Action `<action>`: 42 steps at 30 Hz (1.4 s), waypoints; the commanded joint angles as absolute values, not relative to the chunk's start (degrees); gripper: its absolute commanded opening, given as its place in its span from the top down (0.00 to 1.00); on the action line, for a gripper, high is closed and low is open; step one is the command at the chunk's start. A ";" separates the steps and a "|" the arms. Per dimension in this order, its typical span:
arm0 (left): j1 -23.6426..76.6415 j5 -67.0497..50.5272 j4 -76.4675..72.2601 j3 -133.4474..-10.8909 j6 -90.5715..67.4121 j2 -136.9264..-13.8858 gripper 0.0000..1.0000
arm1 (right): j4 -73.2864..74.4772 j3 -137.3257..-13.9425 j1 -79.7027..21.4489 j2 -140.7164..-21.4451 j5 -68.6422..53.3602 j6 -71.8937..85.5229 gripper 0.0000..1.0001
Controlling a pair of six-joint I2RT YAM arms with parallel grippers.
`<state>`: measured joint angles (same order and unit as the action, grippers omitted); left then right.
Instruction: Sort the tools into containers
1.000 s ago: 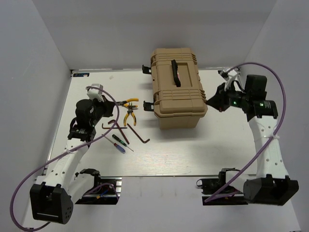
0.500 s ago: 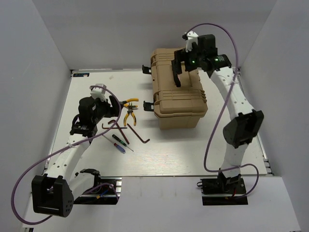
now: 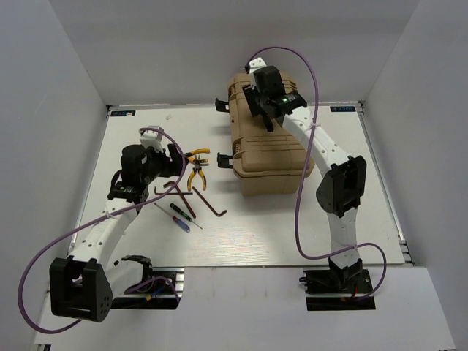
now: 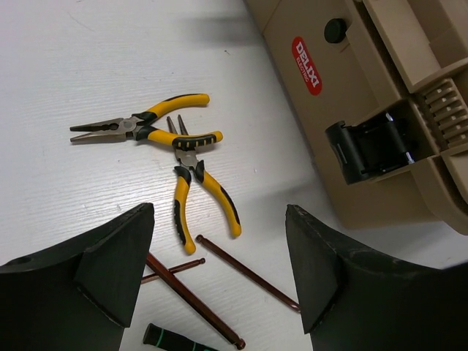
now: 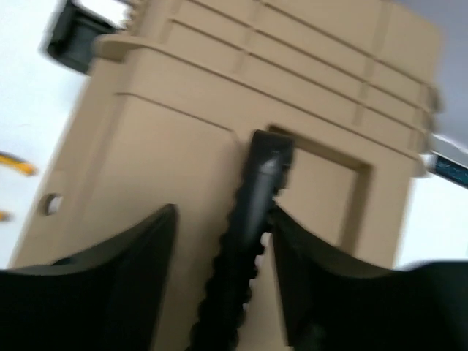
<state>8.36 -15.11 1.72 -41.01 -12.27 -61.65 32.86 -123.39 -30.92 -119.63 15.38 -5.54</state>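
The tan ribbed toolbox [image 3: 270, 157] stands on the desk [image 3: 292, 234] right of centre with its lid down, so we judge that no tool can be stowed until the lid is raised. This accounts for the placement of the right arm. The right fingers [image 5: 110, 285] hang over the lid and straddle the black top handle [image 5: 252, 212], one finger on each side, parted and not closed on it. That view is blurred, so we cannot tell whether either finger touches the handle. We read this as a line-up for a grasp on the handle. The left fingers [image 4: 110, 270] are spread wide and hold nothing. They hover above the tool group to the left of the toolbox, which suits a first pick once the box is open. All tools lie flat on the desk, outside the box. Two yellow-and-black pliers [image 4: 201, 190] lie touching each other, nearest the box. The dark brown hex keys [image 4: 245, 272] lie just beside them. The thin screwdrivers [image 3: 180, 221] lie closest to the arm bases. On the wall facing the tools, the toolbox carries a red label [image 4: 307, 55] and a black side latch [image 4: 369, 146]. We cannot tell whether that latch is fastened.
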 commanded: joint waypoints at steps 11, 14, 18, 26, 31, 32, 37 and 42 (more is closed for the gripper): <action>8.44 -17.83 1.76 -43.07 -11.69 -61.17 0.20 | 29.79 -124.36 -33.13 -115.23 25.76 -8.44 1.00; 8.44 -20.03 -0.08 -43.07 -12.30 -62.48 0.21 | 30.50 -127.43 -33.13 -113.48 22.78 -6.25 1.00; 8.44 -24.42 -1.31 -45.25 -14.85 -66.52 0.24 | 31.20 -131.21 -32.87 -111.62 20.83 -3.08 1.00; 9.67 -32.43 -10.63 -54.30 -23.38 -77.51 0.28 | 30.24 -134.56 -31.03 -106.96 19.42 -1.32 1.00; 12.83 -32.26 -10.63 -60.90 -25.66 -84.44 0.27 | 29.62 -134.56 -28.40 -105.39 19.51 -0.71 1.00; 13.53 -31.47 -9.85 -62.91 -26.27 -85.51 0.27 | 29.62 -135.00 -28.13 -105.38 19.42 -0.44 1.00; 18.71 -26.73 -4.40 -70.56 -26.28 -93.06 0.27 | 29.79 -136.58 -25.94 -104.94 19.95 1.67 1.00; 23.46 -22.42 -0.97 -75.32 -26.81 -100.00 0.27 | 29.97 -136.23 -22.86 -104.50 18.81 3.25 1.00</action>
